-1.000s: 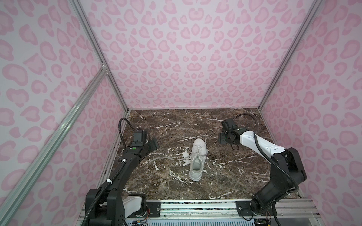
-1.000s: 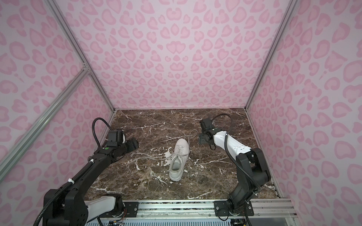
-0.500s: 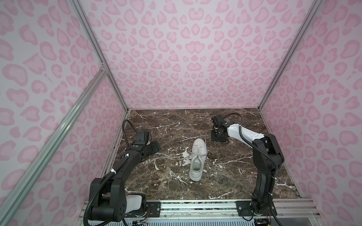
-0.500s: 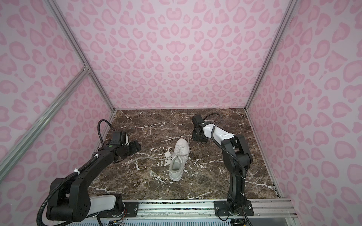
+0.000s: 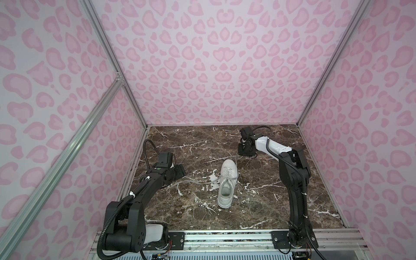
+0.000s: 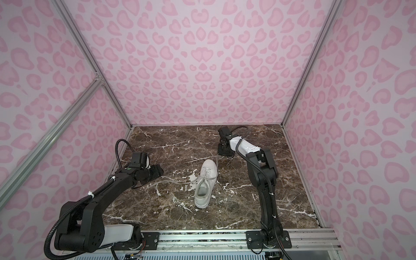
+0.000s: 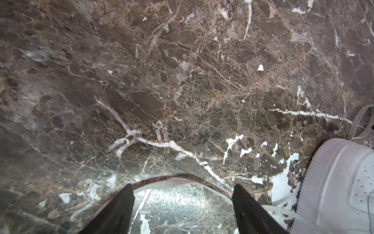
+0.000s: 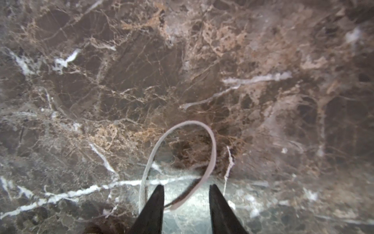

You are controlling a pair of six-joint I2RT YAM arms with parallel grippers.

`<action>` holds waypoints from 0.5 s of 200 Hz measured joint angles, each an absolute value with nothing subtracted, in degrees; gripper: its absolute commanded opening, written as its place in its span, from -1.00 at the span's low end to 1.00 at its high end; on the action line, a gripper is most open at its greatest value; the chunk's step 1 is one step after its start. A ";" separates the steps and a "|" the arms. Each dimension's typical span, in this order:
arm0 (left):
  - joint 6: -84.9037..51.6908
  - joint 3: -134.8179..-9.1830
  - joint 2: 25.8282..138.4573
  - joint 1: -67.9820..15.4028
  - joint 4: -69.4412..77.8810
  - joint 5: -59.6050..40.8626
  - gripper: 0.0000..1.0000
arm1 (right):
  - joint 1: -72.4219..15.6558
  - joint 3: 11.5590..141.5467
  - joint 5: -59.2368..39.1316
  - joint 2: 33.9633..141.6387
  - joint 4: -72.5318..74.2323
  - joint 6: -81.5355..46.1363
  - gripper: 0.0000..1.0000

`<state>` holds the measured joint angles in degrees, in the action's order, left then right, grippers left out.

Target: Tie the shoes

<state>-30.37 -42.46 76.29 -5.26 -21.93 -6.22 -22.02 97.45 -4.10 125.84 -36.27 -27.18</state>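
White sneaker [image 5: 227, 182] is lying at the table's [image 5: 258, 209] centre, toe at twelve o'clock. At its one o'clock the right gripper [image 8: 186, 185] is straddling a lace end [image 8: 210, 141], jaws narrowly apart. At nine, the left gripper [image 7: 183, 185] is gaping wide. Both should be pinching flat, near the tips.

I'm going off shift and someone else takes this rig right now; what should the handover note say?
Left hand: open, low over the table, left lace arcing past its fingertips, ungripped.
Right hand: open beyond the sneaker's toe, right lace end between its fingers, not pinched.
Sneaker: upright mid-table, untied.
Done: nothing tied.
Left: grip both laces, cross, knot, bow.
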 measured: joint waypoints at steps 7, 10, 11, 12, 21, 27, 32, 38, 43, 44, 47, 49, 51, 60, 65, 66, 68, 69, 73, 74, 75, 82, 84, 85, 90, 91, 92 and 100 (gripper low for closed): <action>-30.37 -42.46 76.44 -5.30 -21.96 -6.22 0.55 | -22.00 98.00 -4.08 126.30 -36.60 -27.07 -0.34; -30.37 -42.46 76.51 -5.32 -21.96 -6.22 0.55 | -22.00 98.15 -4.10 126.43 -36.75 -26.94 -0.35; -30.37 -42.48 76.55 -5.32 -21.96 -6.24 0.54 | -22.00 98.17 -4.08 126.45 -36.80 -26.89 -0.36; -30.37 -42.48 76.58 -5.32 -21.96 -6.24 0.54 | -21.98 98.19 -4.08 126.50 -36.84 -26.81 -0.37; -30.37 -42.48 76.82 -5.37 -21.98 -6.28 0.53 | -21.96 98.37 -4.08 126.67 -37.30 -26.74 -0.41; -30.37 -42.48 76.97 -5.45 -22.00 -6.46 0.53 | -21.96 98.43 -4.05 126.74 -37.56 -26.68 -0.43; -30.39 -42.48 77.03 -5.58 -22.04 -6.52 0.53 | -21.96 98.52 -4.05 126.74 -37.82 -26.48 -0.45; -30.41 -42.48 77.08 -5.78 -22.11 -6.66 0.53 | -21.96 98.56 -3.99 126.76 -38.11 -26.35 -0.48; -30.48 -42.48 77.08 -6.09 -22.17 -6.94 0.53 | -21.96 98.56 -4.01 126.76 -38.41 -26.35 -0.50; -30.50 -42.48 77.08 -6.13 -22.17 -6.98 0.53 | -21.96 98.56 -3.99 126.76 -38.48 -26.35 -0.50; -30.55 -42.48 77.08 -6.35 -22.20 -7.05 0.53 | -21.96 98.56 -3.99 126.76 -38.63 -26.35 -0.51; -30.55 -42.48 77.08 -6.55 -22.20 -7.07 0.53 | -21.96 98.56 -3.97 126.76 -38.76 -26.33 -0.52; -30.55 -42.48 77.08 -6.74 -22.17 -7.09 0.53 | -21.96 98.56 -3.92 126.76 -38.85 -26.33 -0.53; -30.57 -42.48 77.08 -7.66 -22.20 -7.14 0.53 | -21.96 98.48 -3.90 126.76 -39.03 -26.28 -0.56; -30.61 -42.48 77.08 -8.05 -22.20 -7.14 0.53 | -21.96 98.28 -3.90 126.74 -38.98 -26.15 -0.58; -30.65 -42.48 77.08 -8.16 -22.20 -7.14 0.53 | -21.96 98.26 -3.90 126.74 -38.98 -26.13 -0.59; -30.72 -42.48 77.08 -8.34 -22.20 -7.16 0.53 | -21.96 98.15 -3.90 126.69 -38.96 -26.09 -0.59; -30.76 -42.46 77.08 -8.40 -22.17 -7.16 0.53 | -21.96 98.08 -3.90 126.67 -38.94 -26.06 -0.60; -30.85 -42.44 77.12 -8.78 -22.17 -7.29 0.53 | -21.96 97.91 -3.90 126.63 -38.94 -26.04 -0.61; -30.85 -42.44 77.14 -8.82 -22.17 -7.29 0.53 | -21.96 97.86 -3.92 126.63 -38.96 -26.02 -0.61; -30.85 -42.41 77.17 -8.93 -22.15 -7.29 0.53 | -21.96 97.84 -3.92 126.63 -38.96 -26.00 -0.61; -31.00 -42.22 77.36 -9.28 -22.09 -7.53 0.53 | -21.93 97.69 -3.92 126.63 -39.07 -25.93 -0.63; -31.05 -42.13 77.43 -9.41 -22.09 -7.62 0.53 | -21.93 97.67 -3.95 126.63 -39.09 -25.91 -0.64; -31.07 -42.11 77.45 -9.43 -22.09 -7.62 0.53 | -21.93 97.67 -3.95 126.63 -39.09 -25.91 -0.64; -31.44 -41.89 77.67 -9.61 -22.15 -7.51 0.53 | -21.91 97.65 -3.99 126.63 -39.09 -25.91 -0.66; -31.46 -41.87 77.69 -9.65 -22.15 -7.51 0.53 | -21.91 97.65 -4.01 126.63 -39.09 -25.91 -0.66; -31.46 -41.82 77.73 -9.74 -22.20 -7.51 0.53 | -21.91 97.65 -4.05 126.63 -39.09 -25.91 -0.67; -31.66 -41.65 77.95 -10.15 -22.28 -7.44 0.53 | -21.87 97.65 -4.12 126.63 -38.98 -25.89 -0.70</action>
